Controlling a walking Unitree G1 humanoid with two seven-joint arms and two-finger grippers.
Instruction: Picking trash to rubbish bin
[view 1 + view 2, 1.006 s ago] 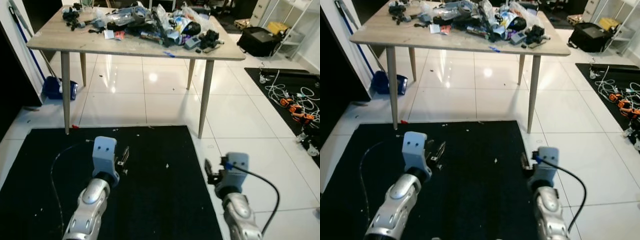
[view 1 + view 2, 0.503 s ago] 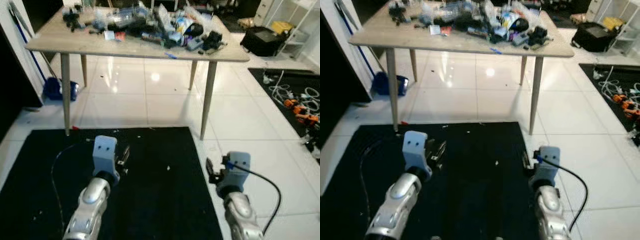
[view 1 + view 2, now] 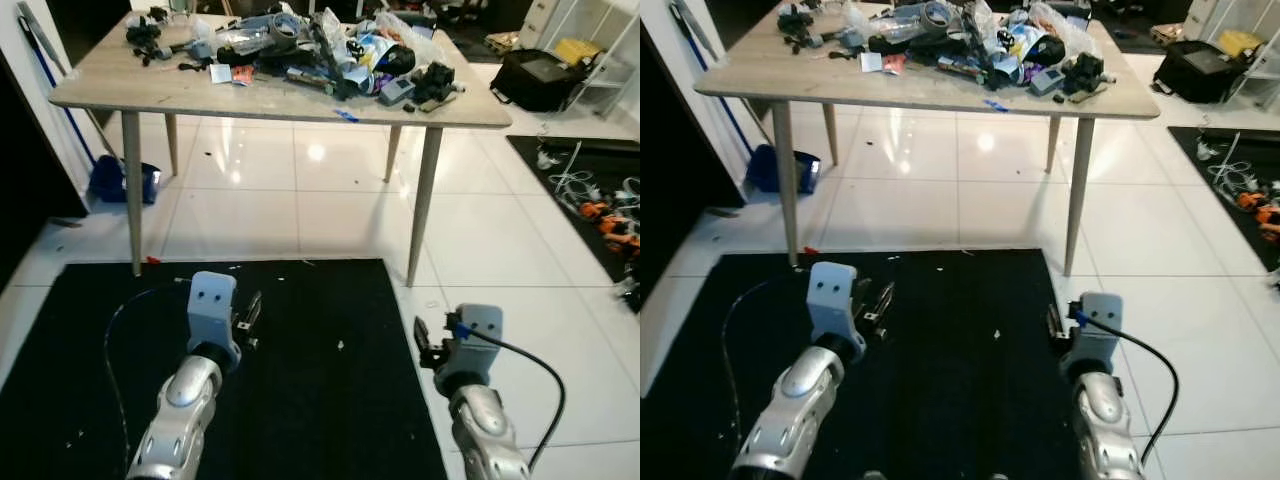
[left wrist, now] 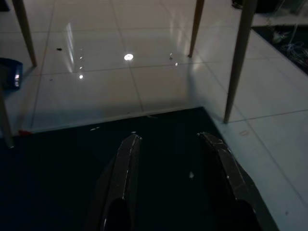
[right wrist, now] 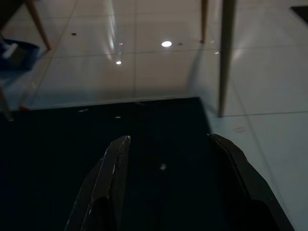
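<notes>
A wooden table [image 3: 120,85] stands ahead with a heap of mixed clutter and wrappers [image 3: 320,50] on its top. Small white scraps [image 3: 340,346] dot the black mat [image 3: 320,410] before me. My left gripper [image 4: 168,137] is held high above the mat, open and empty; it also shows in the head view [image 3: 250,310]. My right gripper [image 5: 168,139] is held out beside the mat's right edge [image 3: 420,345], open with nothing between its fingers. No bin is in sight.
A blue dustpan [image 3: 120,180] and broom lean at the left wall. A black bag [image 3: 540,80] and a tangle of cables [image 3: 590,190] lie at the right. A thin black cable [image 3: 110,340] runs from my left gripper along the arm. White tiles [image 3: 300,200] lie under the table.
The whole picture has shifted slightly down and right, so the camera moved. Both grippers keep the same pose and stay open.
</notes>
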